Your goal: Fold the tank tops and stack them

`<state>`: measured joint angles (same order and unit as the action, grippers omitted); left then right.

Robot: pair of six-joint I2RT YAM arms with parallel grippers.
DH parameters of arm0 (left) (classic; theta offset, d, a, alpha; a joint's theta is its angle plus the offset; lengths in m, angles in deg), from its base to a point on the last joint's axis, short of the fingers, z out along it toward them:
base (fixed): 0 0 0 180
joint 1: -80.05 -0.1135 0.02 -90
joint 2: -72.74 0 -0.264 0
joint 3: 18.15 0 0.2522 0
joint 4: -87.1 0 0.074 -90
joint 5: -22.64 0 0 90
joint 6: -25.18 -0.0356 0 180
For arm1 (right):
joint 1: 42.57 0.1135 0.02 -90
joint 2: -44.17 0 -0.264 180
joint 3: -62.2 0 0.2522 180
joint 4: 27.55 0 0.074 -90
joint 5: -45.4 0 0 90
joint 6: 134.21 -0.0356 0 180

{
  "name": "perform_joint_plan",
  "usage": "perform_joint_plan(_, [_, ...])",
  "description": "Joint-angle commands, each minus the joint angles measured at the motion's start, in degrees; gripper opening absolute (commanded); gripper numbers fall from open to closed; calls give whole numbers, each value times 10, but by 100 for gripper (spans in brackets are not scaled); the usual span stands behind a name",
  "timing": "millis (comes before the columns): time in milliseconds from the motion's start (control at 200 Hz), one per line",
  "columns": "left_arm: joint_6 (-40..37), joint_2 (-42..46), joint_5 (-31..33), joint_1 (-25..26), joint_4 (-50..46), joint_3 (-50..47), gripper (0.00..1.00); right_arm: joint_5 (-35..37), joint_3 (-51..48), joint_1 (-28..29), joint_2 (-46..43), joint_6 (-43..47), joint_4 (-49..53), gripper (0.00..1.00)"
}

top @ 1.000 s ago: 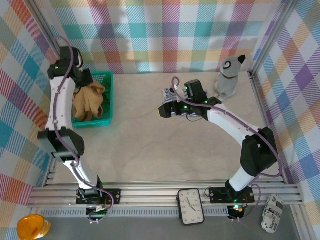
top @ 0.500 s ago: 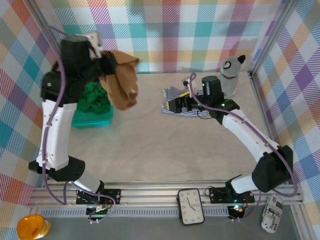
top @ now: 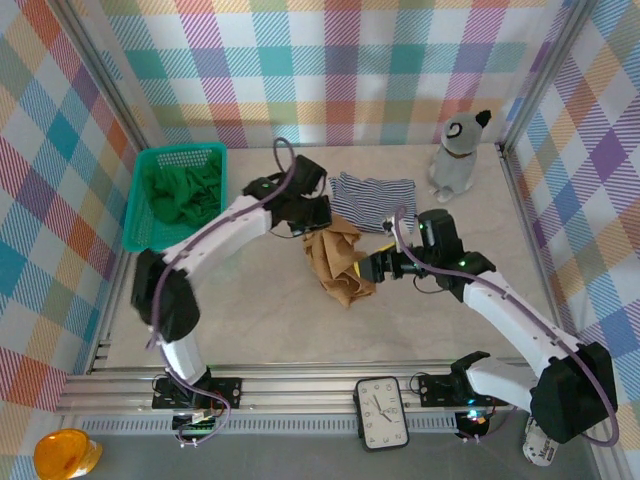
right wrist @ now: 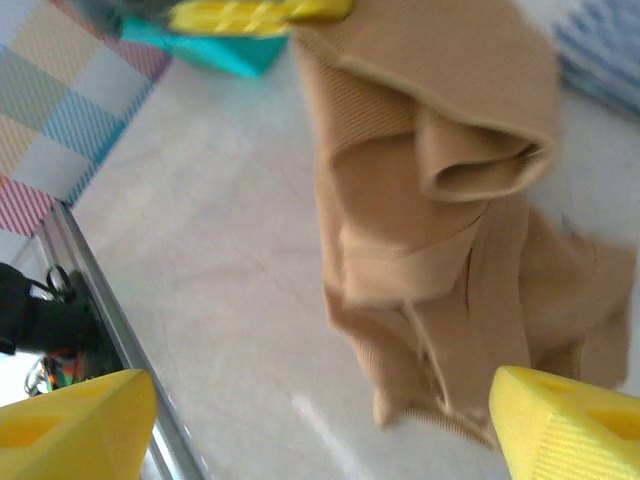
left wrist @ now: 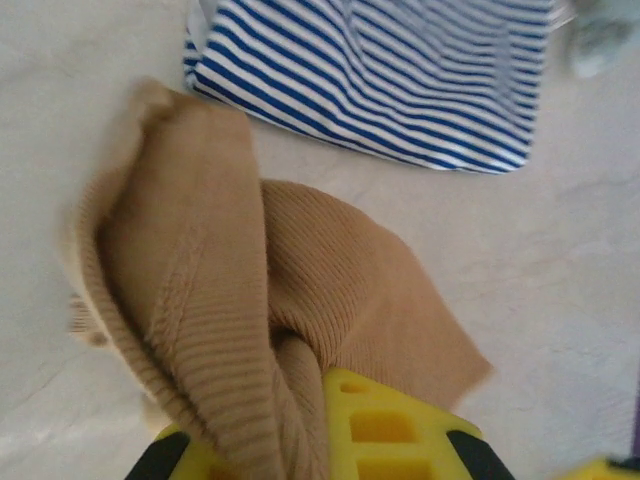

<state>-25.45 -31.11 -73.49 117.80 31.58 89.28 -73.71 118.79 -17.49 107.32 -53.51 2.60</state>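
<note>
- The left gripper (top: 312, 222) is clamped down on one end of the tan-brown tank top (top: 338, 265). In the left wrist view the ribbed cloth is bunched up right between the yellow jaws, so that's a proper hold, not a graze.
- From that pinch the tan top droops onto the table (top: 260, 310) mid-workspace, all crumpled and rolled on itself.
- Its long axis runs roughly 11 to 5 o'clock in the top view. The gripped end is at 11 and the loose end points down toward the arm bases.
- At 1 o'clock from the left gripper, just beside it, sits the striped tank top (top: 372, 190). It looks folded flat already, a tidy rectangle lying long side 9 to 3.
- The right gripper (top: 375, 268) hovers at about 3 o'clock of the tan top, close by. Its jaws are spread wide with nothing in them, and the wrist view looks straight at the cloth between its fingers (right wrist: 70, 420).
- Way off at 9 o'clock, the green tank top (top: 182, 190) is heaped in the teal mesh basket (top: 185, 151).
- Best guess at the step: top number two is being laid out for folding.
- The next move probably needs the right gripper to catch a free edge or strap so the pair can stretch it flat. It's pretty twisted, so finding a single layer could be fiddly.
</note>
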Motion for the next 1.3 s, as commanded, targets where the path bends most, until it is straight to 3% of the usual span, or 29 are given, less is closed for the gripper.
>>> perform_joint_plan(0, [-23,-39,-41,18,40,34,12,8,-24,-4,-11,-36,-32,84])
perform_joint_plan(215, [-69,-60,-75,40,-62,60,26,56,-17,-7,28,-36,-57,79])
perform_joint_plan(370, [-53,-5,-111,51,-65,-64,32,30,-20,-7,62,-3,-83,73])
perform_joint_plan(490, [-63,60,-64,49,-81,-120,40,40,-43,-8,87,-7,-112,70])
perform_joint_plan(615, [-103,95,12,29,-123,-90,51,101,-60,-32,102,-30,-160,54])
perform_joint_plan(710, [-124,96,-7,-15,-81,-92,53,94,-46,-50,130,-30,-186,55])
perform_joint_plan(860, [-202,37,-18,-58,-13,-44,54,58,-10,-55,205,-37,-199,58])
perform_joint_plan(1085, [-281,-131,-122,-79,-25,144,56,21,26,-60,293,-43,-222,60])
perform_joint_plan(1295, [-337,-222,-198,-62,-67,248,55,4,33,-60,325,-47,-257,45])
